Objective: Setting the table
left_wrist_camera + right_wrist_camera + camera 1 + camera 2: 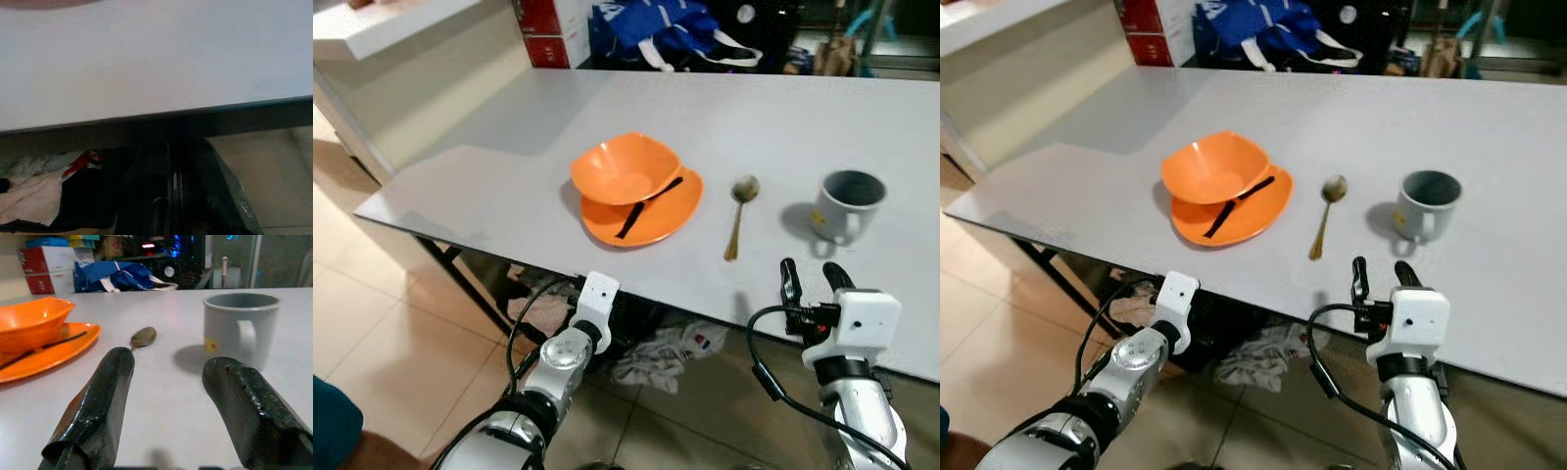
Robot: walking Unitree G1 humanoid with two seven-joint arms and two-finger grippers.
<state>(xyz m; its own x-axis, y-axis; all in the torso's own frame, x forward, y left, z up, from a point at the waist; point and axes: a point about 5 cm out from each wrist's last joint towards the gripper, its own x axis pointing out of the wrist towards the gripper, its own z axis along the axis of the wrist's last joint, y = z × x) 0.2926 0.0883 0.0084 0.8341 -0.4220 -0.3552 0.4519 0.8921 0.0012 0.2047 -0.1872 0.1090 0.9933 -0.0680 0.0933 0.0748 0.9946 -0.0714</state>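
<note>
An orange bowl (625,168) sits tilted on an orange plate (651,217), with a black stick (649,206) lying across the plate under it. To their right on the pale table (489,186) lie a gold spoon (740,211) and a grey mug (847,204). My right gripper (811,272) stands open over the table's near edge, just in front of the mug and spoon, with nothing between its fingers (105,396). My left arm (566,352) is below the table's near edge. Its gripper (168,196) looks shut, pointing at the underside of the edge.
A blue bag (656,29) and red boxes (543,24) stand beyond the table's far side. Crumpled cloth (666,352) lies on the tiled floor under the table. A white counter (391,24) runs along the left.
</note>
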